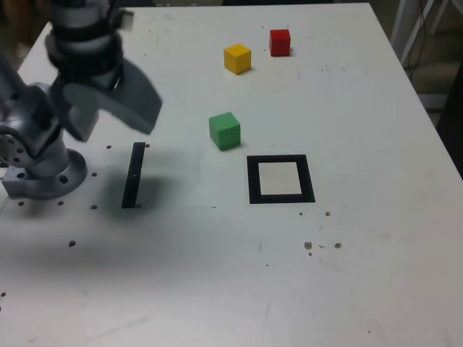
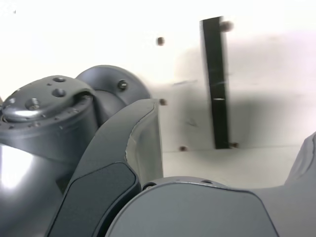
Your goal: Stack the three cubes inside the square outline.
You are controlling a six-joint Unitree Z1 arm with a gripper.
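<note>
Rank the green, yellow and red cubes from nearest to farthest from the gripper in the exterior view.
From the open gripper, at the exterior view's left:
1. Green cube, nearest, just up-left of the square outline.
2. Yellow cube, farther back.
3. Red cube, farthest, to the yellow cube's right.

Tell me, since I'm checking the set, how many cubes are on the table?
3: small matte green cube nearest the square outline; yellow cube and red cube farther back. None seems hidden.
</note>
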